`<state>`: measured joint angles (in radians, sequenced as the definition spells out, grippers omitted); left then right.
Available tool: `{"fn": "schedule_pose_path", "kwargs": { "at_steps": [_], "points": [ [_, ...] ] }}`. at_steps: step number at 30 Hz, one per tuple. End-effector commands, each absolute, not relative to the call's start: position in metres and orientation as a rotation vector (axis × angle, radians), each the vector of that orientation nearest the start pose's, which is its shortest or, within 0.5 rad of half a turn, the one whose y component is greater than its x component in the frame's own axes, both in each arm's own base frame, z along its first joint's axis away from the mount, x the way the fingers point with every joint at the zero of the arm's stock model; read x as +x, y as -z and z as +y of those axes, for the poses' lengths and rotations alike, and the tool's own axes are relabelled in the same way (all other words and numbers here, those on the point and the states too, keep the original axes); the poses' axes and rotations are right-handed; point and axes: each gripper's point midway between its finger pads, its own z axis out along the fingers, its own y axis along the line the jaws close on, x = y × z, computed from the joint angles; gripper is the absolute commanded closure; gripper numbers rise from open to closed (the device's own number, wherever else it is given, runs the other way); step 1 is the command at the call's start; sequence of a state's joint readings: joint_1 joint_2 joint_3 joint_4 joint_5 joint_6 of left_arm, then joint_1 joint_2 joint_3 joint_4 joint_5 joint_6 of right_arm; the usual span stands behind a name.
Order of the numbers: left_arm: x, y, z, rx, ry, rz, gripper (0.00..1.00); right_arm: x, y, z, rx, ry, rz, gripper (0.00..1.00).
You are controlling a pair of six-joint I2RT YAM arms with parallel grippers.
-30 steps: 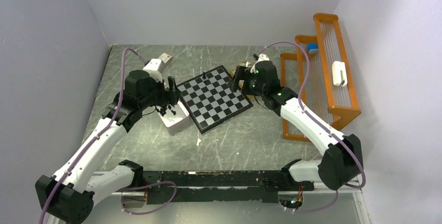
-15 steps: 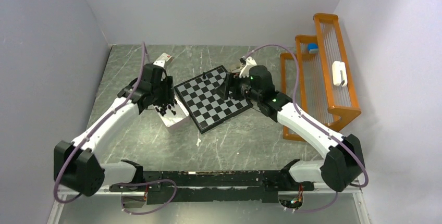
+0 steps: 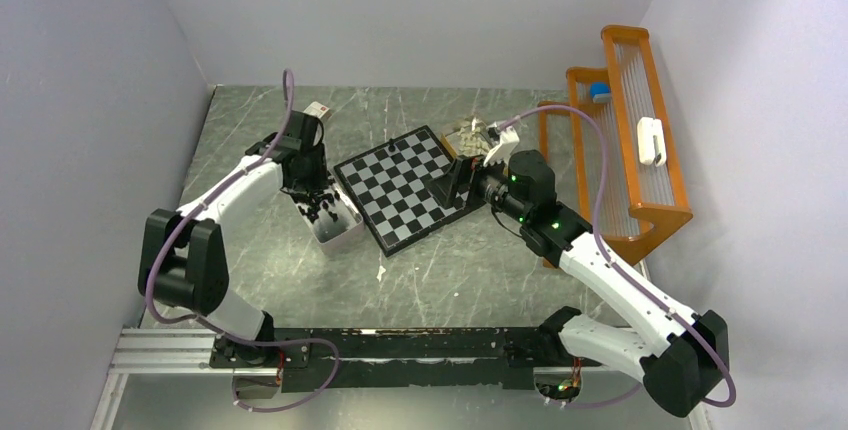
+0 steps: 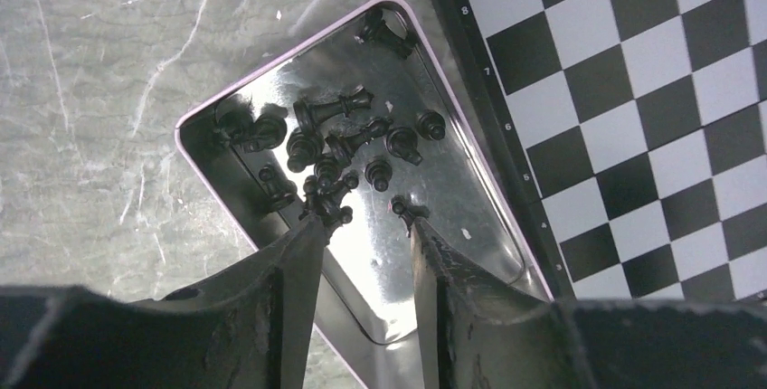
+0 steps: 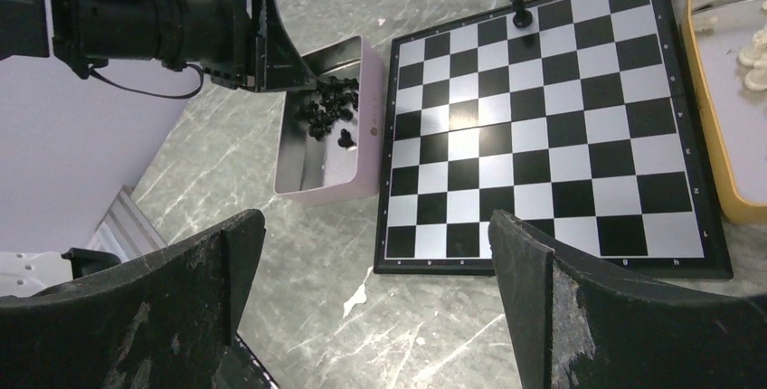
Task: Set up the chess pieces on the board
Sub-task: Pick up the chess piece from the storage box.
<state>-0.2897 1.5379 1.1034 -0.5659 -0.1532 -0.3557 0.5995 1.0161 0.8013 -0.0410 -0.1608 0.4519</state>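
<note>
Where pale walls point(image 3: 400, 10) enclose, veined table point(image 3: 470, 270), board point(image 3: 410, 190)

Desk point(image 3: 470, 270): grey marbled top.
Tin point(image 4: 461, 208): open, rectangular, left of centre.
Tan tray point(image 5: 737, 136): far side, right of centre.
Orange wire rack point(image 3: 655, 205): right edge, stepped tiers, holding a blue item point(image 3: 599, 91) and a white item point(image 3: 650, 140).
Small white box point(image 3: 317, 110): far-left corner.
White scrap point(image 3: 381, 272): mid-desk.
</note>
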Motion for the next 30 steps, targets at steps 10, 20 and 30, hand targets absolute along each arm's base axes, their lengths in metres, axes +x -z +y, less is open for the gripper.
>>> {"fn": "schedule_pose_path", "kwargs": {
  "at_steps": [10, 20, 30],
  "points": [
    [0.356, -0.065, -0.096, -0.125, 0.063, 2.629, 0.67, 0.270, -0.248, 0.239, -0.304, -0.849, 1.879, 0.00],
    [0.358, -0.048, -0.101, -0.076, 0.080, 2.686, 0.69, 0.274, -0.242, 0.236, -0.298, -0.810, 1.902, 0.00],
    [0.361, -0.045, -0.103, -0.059, 0.090, 2.694, 0.72, 0.273, -0.238, 0.235, -0.299, -0.806, 1.910, 0.00]
  ]
}}
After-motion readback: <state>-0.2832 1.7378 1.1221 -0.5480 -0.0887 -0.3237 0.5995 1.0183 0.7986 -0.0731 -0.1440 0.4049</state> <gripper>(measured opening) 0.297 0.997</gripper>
